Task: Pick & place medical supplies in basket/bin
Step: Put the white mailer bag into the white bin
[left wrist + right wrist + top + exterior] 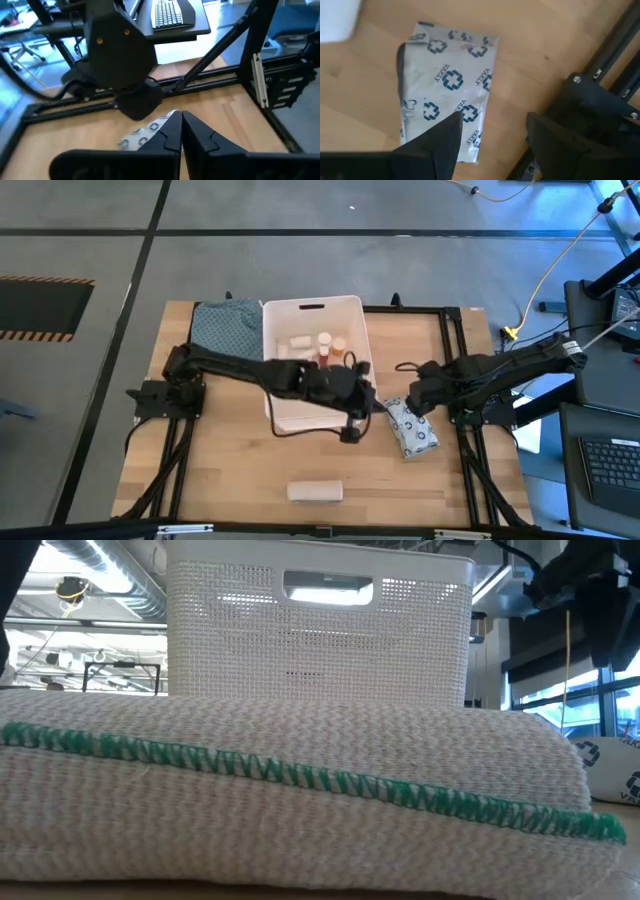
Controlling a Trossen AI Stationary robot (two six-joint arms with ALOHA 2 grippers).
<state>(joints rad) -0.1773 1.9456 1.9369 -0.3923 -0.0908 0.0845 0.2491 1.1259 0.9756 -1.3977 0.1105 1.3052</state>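
The white basket (pixel 345 310) stands at the table's far middle with white rolls (pixel 297 342) and small orange and red bottles (pixel 326 342) lying in it. A white packet with a blue pattern (pixel 452 80) lies flat on the wood to the right of the basket. My right gripper (pixel 492 135) points down above the packet's right edge, open; one finger is over the packet, the other past its edge. My left gripper (pixel 181 131) hangs at the basket's near right corner, shut and empty, pointing toward the packet (pixel 147 135). A beige roll (pixel 315 492) lies near the front edge.
A teal patterned cloth (pixel 228 328) lies left of the basket. In the low view the beige roll (pixel 300 800) fills the foreground in front of the basket (pixel 320 630). A black frame rail (pixel 615 55) runs close to the packet's right. Bare wood lies at the near left.
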